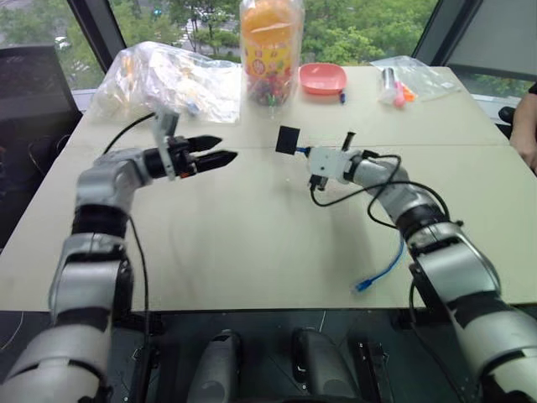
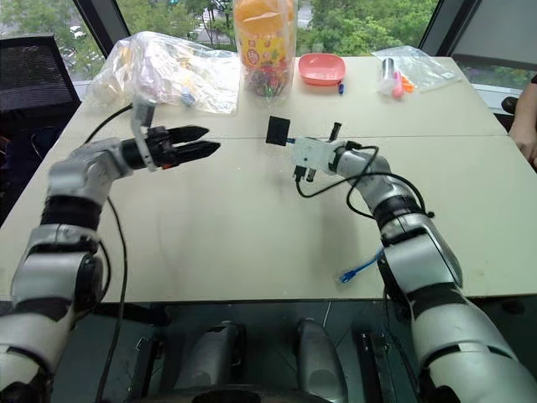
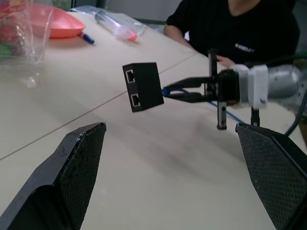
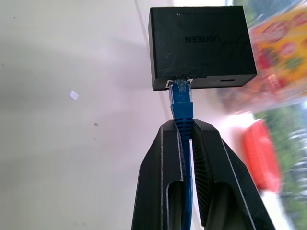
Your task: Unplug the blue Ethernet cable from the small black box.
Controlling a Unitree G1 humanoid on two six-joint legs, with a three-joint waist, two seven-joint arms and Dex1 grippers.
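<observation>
Blue Ethernet cable point(image 4: 183, 103): its loose end lies on the beige table by the near edge, while my right gripper point(image 4: 187, 125) pinches it just behind the plug, still seated in the small black box point(image 4: 199, 45) held above the tabletop. My left gripper point(image 1: 220, 149) hovers open, facing it. Beyond: plastic bags, candy jar, pink dish, windows.

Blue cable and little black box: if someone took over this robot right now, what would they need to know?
Right gripper: shut on the blue Ethernet cable just behind its plug, holding it in the air.
Small black box: hangs from that plug above the table, still plugged in.
Left gripper: open, empty, level with the box and facing it.
Done: cable lifted.
Left: grip the box, pull the plug out.
</observation>
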